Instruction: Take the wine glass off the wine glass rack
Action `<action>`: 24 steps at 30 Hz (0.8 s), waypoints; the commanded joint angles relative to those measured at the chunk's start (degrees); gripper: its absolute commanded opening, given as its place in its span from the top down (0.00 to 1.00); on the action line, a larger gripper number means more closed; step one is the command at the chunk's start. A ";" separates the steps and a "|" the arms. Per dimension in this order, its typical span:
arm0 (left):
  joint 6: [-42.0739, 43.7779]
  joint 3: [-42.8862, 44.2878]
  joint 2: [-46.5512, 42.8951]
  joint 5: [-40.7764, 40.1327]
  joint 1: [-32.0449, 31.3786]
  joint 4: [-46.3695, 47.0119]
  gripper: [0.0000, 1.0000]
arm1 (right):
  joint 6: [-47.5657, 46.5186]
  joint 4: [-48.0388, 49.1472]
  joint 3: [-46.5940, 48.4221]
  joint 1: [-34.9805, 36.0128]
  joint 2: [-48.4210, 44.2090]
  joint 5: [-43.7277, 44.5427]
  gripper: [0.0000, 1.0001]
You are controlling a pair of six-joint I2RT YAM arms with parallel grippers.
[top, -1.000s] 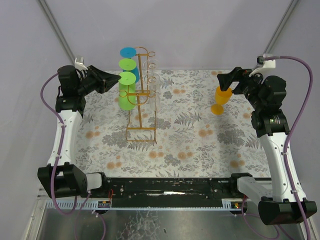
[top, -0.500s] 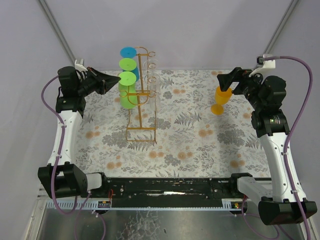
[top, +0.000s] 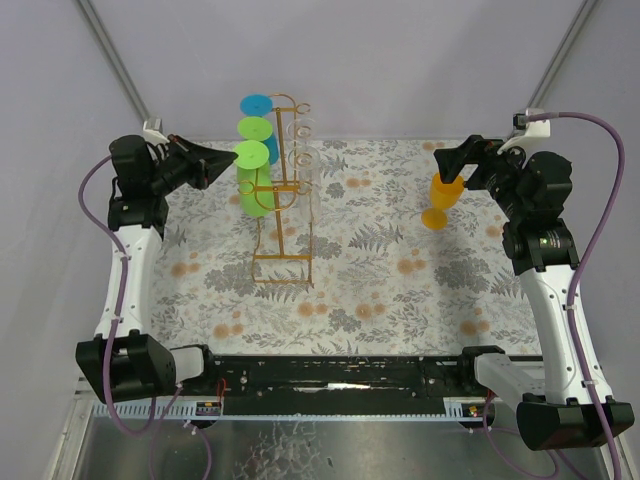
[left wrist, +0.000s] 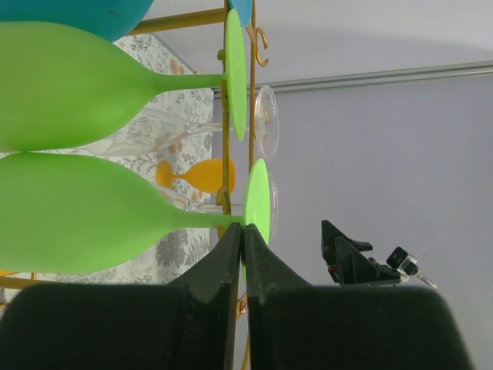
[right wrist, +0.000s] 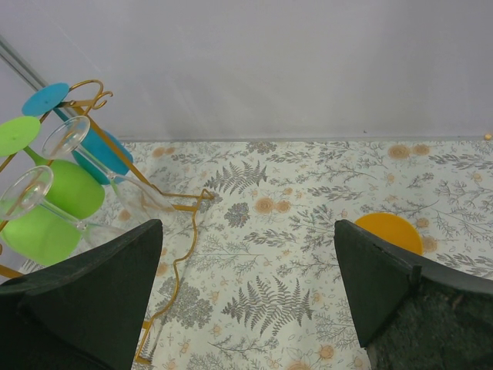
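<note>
The job looked to be at its grasping stage, with nothing lifted yet on this side. The left gripper [left wrist: 243,231] had its two fingers drawn together with hardly a slit between them. Their tips sat right at the rim of the nearest green wine glass's foot. Whether the rim was actually pinched or only touched by the tips was hard to judge from the wrist view, since the fingers hid the contact.

That glass hung upside down from the wine glass rack [left wrist: 185,20]. Its foot lay across the rail just beyond the fingertips, and its bowl lay beside the fingers. A second green glass [left wrist: 69,85] hung one slot past it, farther from the gripper, and a blue glass [left wrist: 77,8] hung past that. Clear glasses [left wrist: 266,123] hung on the rail on the far side of the rack from the fingers.

The right gripper [right wrist: 248,231] was spread wide with nothing between its fingers. An orange wine glass [top: 445,190] stood upright on the table [top: 380,290] just below and in front of it, well apart from the rack. By the look of it, that one was already off and set down.

What remained, in my judgement, was to secure the hold on the green foot, slide the foot out along the rail toward the open end, and carry the glass clear. The neighbouring green glass sat close enough to be knocked on the way out.
</note>
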 commanded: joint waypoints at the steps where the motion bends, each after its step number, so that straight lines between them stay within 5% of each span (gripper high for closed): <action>1: -1.13 0.66 -1.54 0.09 0.90 3.76 1.00 | -0.78 1.03 2.92 0.34 -1.04 -0.05 0.01; 24: -0.77 -1.24 -4.01 -1.15 3.98 2.24 1.00 | -1.13 0.32 2.25 0.33 -2.23 -0.03 0.01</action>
